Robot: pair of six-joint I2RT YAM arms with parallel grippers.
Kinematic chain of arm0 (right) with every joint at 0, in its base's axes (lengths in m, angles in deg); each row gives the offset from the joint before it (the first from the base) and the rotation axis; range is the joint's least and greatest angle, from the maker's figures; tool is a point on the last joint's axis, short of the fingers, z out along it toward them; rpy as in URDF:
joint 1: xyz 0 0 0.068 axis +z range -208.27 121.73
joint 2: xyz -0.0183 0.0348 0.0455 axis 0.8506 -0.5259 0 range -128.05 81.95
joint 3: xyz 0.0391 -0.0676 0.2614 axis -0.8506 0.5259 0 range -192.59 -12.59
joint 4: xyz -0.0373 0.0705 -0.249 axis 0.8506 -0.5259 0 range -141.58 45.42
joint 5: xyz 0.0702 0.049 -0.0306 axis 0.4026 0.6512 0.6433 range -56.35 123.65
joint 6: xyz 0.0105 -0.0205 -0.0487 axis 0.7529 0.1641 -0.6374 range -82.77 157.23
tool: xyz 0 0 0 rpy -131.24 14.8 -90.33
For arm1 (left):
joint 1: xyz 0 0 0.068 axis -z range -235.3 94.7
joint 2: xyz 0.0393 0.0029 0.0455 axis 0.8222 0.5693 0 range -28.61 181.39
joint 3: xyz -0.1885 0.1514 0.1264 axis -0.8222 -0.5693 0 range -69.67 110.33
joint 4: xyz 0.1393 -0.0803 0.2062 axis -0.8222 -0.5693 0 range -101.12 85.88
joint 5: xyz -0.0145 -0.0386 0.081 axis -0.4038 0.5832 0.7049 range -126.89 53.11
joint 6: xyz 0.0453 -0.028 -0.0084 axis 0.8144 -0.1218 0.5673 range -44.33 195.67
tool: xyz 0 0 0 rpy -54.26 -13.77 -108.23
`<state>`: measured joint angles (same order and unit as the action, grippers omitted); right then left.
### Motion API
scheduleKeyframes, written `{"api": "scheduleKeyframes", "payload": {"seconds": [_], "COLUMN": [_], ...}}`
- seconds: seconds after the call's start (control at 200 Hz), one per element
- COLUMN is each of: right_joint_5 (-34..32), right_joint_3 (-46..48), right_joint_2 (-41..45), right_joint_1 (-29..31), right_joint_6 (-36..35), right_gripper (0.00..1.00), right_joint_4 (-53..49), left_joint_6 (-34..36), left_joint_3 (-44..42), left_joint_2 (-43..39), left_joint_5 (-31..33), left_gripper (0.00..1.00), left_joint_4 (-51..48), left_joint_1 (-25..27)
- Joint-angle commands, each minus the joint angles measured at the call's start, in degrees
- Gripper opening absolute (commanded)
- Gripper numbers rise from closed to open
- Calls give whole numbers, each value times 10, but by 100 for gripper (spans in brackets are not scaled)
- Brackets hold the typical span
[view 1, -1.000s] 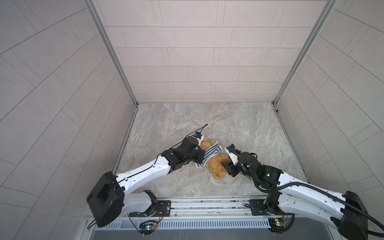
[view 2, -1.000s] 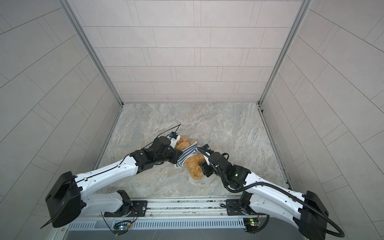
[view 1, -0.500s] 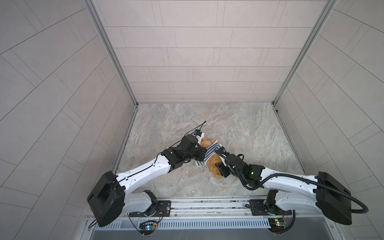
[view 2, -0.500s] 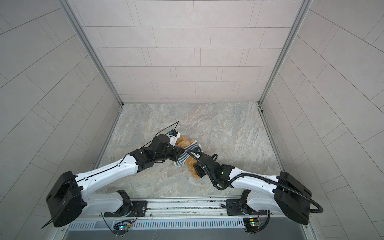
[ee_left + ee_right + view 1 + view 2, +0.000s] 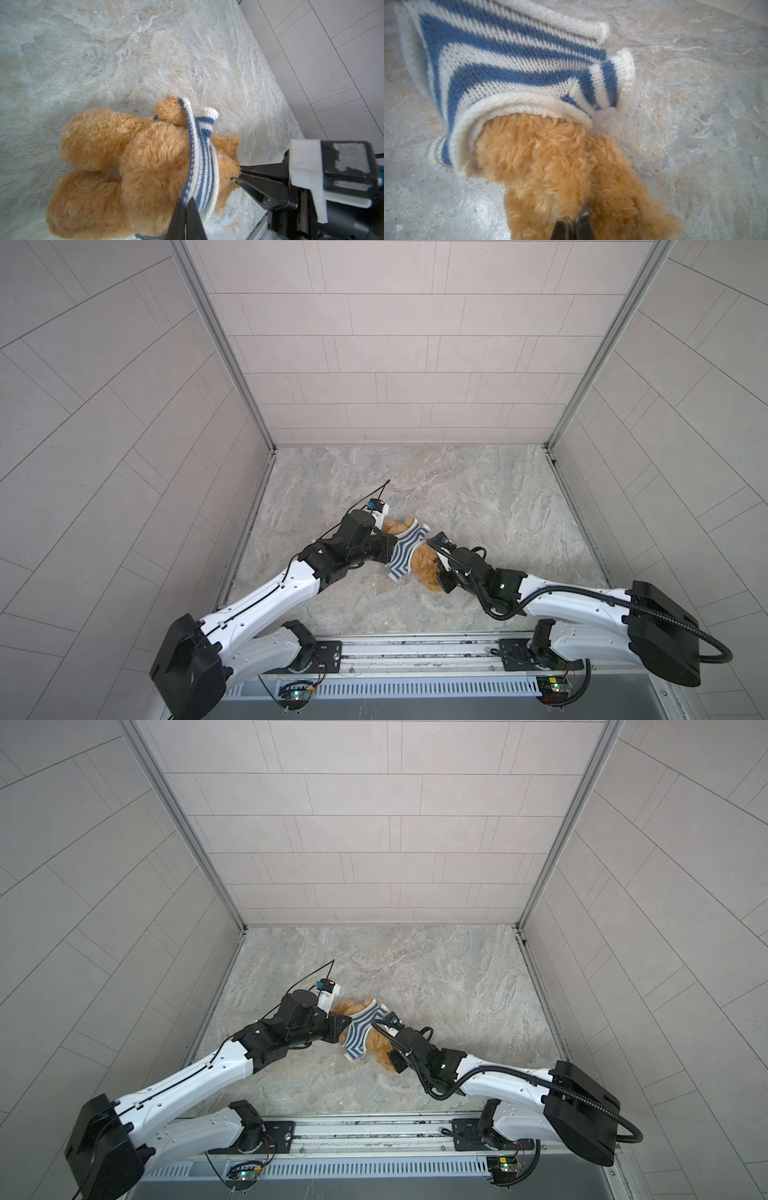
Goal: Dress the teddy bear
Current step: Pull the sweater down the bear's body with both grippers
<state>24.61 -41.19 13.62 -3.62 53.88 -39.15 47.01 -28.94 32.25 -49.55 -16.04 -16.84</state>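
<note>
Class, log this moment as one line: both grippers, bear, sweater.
left gripper: shut on sweater | right gripper: shut on teddy bear | sweater: partly on, legs bare

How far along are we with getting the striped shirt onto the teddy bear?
Done so far: the striped shirt sits as a bunched band around the teddy bear. In hand: the left gripper is shut on the shirt's edge, and the right gripper is shut on the bear's fur. Left: one sleeve lies flat and empty, an arm sits outside it, and the shirt needs pulling down.
</note>
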Motion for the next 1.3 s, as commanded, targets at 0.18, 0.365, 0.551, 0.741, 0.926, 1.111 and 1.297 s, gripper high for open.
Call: {"api": "scheduleKeyframes", "payload": {"seconds": [0.18,0.365,0.551,0.741,0.926,1.111,1.297], "right_joint_5": [-13,14,36,55,32,21,24], "right_joint_3": [19,-2,-18,-13,-19,-24,-25], "right_joint_2": [-8,-8,-9,-4,-46,-70,-76], "right_joint_1": [-2,-2,-2,10,9,9,9], "right_joint_6": [-16,-24,-14,-16,-23,-25,-25], "right_gripper": [0,1,40,73,76,60,39], "right_joint_4": [-28,-40,-38,1,6,9,8], "left_joint_6": [-14,12,33,27,40,61,64], "left_joint_3": [-33,-13,-15,-22,-10,-10,-38], "left_joint_2": [-28,0,23,36,21,-20,-27], "left_joint_5": [6,-19,18,22,32,95,98], "left_gripper": [0,0,0,5,16,38,44], "left_joint_4": [23,16,-3,19,1,-69,-70], "left_joint_1": [-50,-24,-15,-12,-1,12,46]}}
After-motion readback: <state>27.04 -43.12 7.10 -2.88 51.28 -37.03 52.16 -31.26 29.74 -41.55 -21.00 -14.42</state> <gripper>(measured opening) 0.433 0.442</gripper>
